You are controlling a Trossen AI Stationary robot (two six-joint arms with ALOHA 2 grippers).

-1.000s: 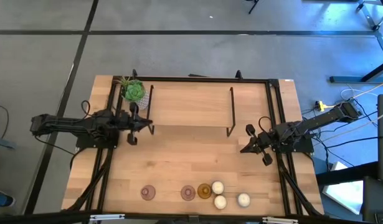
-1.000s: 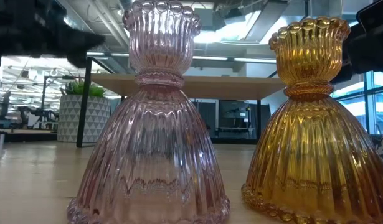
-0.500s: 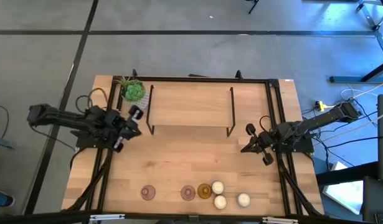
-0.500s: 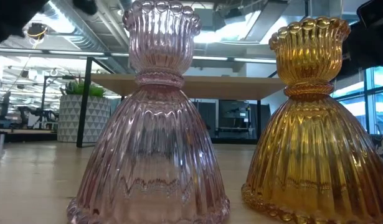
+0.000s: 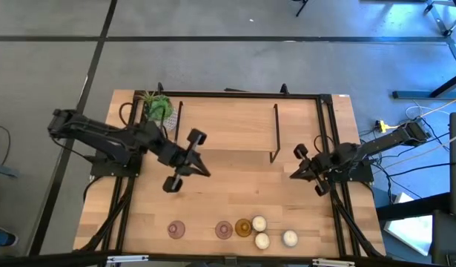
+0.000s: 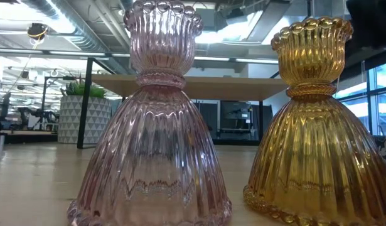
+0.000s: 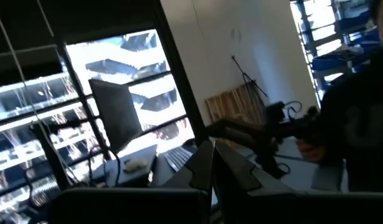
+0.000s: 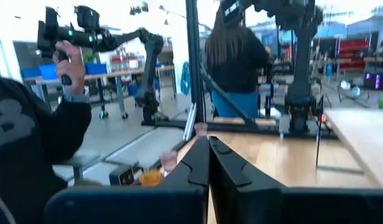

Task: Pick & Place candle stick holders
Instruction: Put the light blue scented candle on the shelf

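Reaching toward the near edge of the bench (image 5: pixel 235 126), the left gripper (image 5: pixel 184 159) hangs over the bench's middle with its jaws closed on nothing, its arm stretched diagonally from the left side and turned so that the wrist camera looks out into the room rather than down. The right gripper (image 5: pixel 305 169) is rising by the right edge, jaws likewise closed and empty. All six candle stick holders stand in a row along the near edge: one pink glass holder (image 5: pixel 176 230) apart at the left, then a second pink glass holder (image 5: pixel 224 230), the amber glass holder (image 5: pixel 242 227) and three cream-white votive holders (image 5: pixel 259 222) bunched just beside one another. Risk, as a judgement: the cluster is tight, so jaws opened late or lowered off-centre could knock a neighbour or topple a narrow-necked glass piece, which looks top-light but smooth and likely to slip. A descent with jaws closed would simply push a holder. The potted plant (image 5: pixel 158 108) and black upright bars (image 5: pixel 275 133) lie well apart from the row.
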